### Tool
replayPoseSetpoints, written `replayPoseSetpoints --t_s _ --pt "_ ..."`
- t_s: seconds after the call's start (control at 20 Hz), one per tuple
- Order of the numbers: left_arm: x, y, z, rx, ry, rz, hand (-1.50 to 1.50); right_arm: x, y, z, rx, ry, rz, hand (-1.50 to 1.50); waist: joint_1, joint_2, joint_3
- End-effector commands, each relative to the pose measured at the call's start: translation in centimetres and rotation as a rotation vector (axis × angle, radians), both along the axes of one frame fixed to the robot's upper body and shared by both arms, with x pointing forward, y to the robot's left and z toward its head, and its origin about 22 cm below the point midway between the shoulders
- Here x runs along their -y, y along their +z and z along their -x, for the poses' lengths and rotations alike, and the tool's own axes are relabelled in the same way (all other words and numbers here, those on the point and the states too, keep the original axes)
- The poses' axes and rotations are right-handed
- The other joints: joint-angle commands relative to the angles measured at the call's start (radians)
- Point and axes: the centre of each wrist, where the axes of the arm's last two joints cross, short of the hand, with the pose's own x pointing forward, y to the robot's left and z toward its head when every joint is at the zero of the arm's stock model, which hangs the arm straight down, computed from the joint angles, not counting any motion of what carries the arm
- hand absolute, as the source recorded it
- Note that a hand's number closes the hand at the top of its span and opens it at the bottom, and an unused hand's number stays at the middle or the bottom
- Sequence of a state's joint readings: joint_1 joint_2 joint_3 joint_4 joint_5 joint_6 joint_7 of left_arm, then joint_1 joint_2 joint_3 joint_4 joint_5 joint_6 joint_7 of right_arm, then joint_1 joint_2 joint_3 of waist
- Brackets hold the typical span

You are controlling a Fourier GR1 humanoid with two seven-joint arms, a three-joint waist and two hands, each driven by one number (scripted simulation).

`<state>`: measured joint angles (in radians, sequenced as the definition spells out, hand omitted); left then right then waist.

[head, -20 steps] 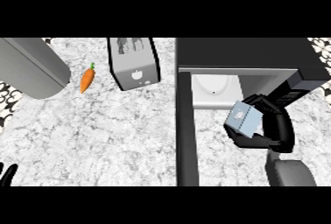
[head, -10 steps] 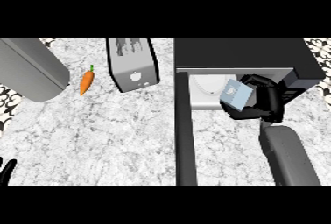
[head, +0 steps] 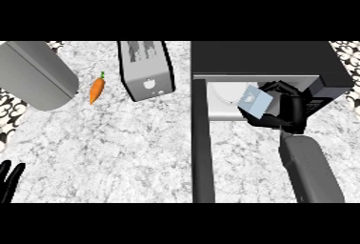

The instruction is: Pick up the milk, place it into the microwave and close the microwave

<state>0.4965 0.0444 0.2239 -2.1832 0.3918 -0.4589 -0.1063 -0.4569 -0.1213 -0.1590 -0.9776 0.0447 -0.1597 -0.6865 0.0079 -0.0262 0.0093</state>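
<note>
The milk [head: 255, 101] is a small pale-blue carton, held tilted at the mouth of the black microwave [head: 260, 59]. My right hand [head: 287, 110] is shut on it, fingers curled round its right side, and the grey forearm runs down to the lower edge. Inside the microwave a white turntable [head: 226, 93] shows just left of the carton. The microwave's door [head: 202, 143] stands open, seen edge-on as a dark bar running toward me. My left hand [head: 10, 178] rests open at the lower left edge, fingers up.
A silver toaster [head: 146, 69] stands left of the microwave. An orange carrot [head: 96, 89] lies beside it. A large grey cylinder [head: 35, 74] lies tilted at the far left. The marble counter [head: 112, 152] stretches between them and me.
My right hand has carried the milk up and to the left, from beside the microwave's front to its opening, over the turntable's edge. The left hand has moved a little further into view.
</note>
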Motion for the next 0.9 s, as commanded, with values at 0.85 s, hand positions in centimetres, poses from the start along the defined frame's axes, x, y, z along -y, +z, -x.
replayPoseSetpoints --t_s 0.85 --pt "1.0 0.9 -2.2 0.031 -0.076 -0.065 -1.5 2.6 1.8 -2.3 0.062 -0.424 0.154 1.5 0.151 0.076 -0.012"
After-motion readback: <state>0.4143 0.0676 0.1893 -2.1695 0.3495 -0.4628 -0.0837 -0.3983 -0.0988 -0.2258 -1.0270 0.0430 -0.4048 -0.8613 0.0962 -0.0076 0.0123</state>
